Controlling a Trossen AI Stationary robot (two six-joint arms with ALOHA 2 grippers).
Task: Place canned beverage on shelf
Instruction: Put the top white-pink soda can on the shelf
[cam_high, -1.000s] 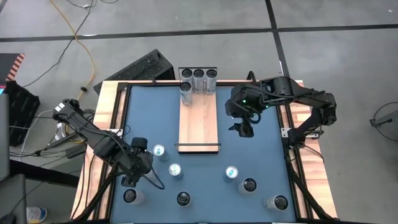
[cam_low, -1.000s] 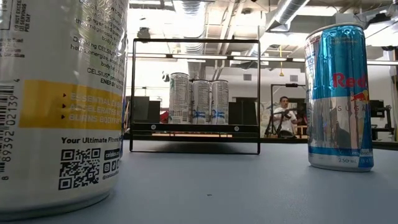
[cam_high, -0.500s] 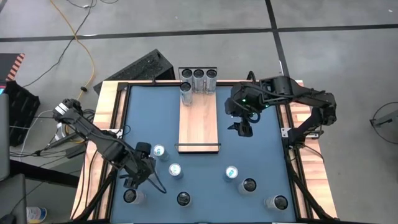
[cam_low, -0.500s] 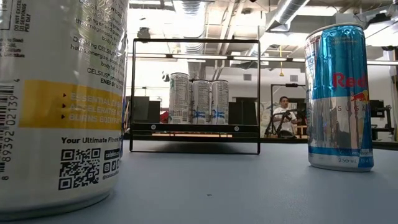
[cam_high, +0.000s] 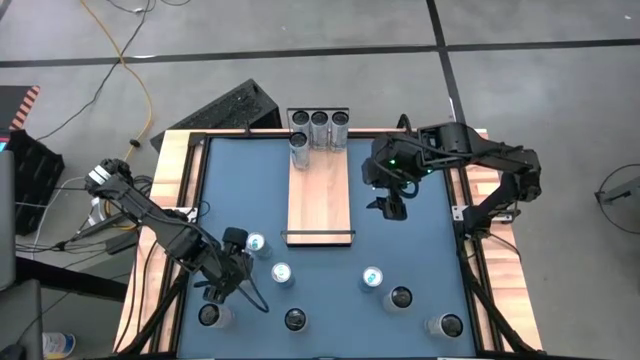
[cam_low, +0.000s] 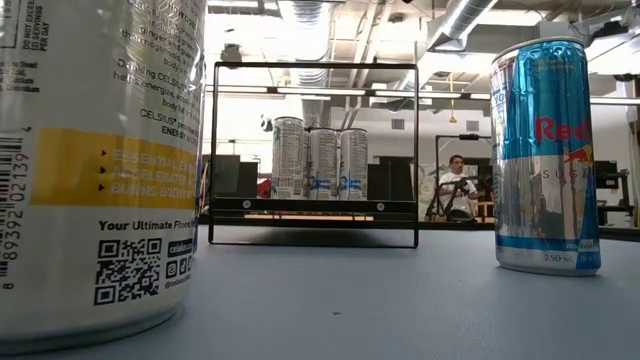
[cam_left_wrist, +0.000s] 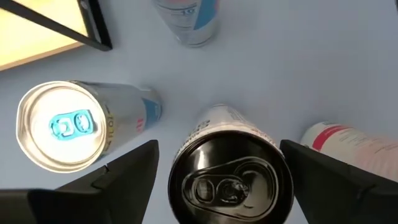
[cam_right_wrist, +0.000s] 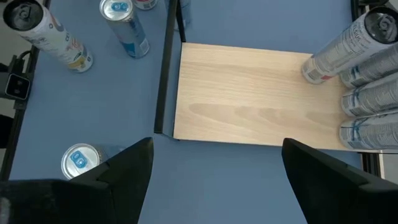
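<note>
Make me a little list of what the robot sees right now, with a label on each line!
shelf: shelf lies mid-table
cans on shelf: four cans at its far end
loose cans: seven upright on the blue table
left gripper: left gripper open, around the black-topped can, not yet closed on it
right gripper: right gripper open, beside the shelf, holding nothing

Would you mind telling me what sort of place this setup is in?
Probably a robotics lab or workshop: exposed ceiling ducts, loose cables on a concrete floor, and a person seated at equipment behind the table.
</note>
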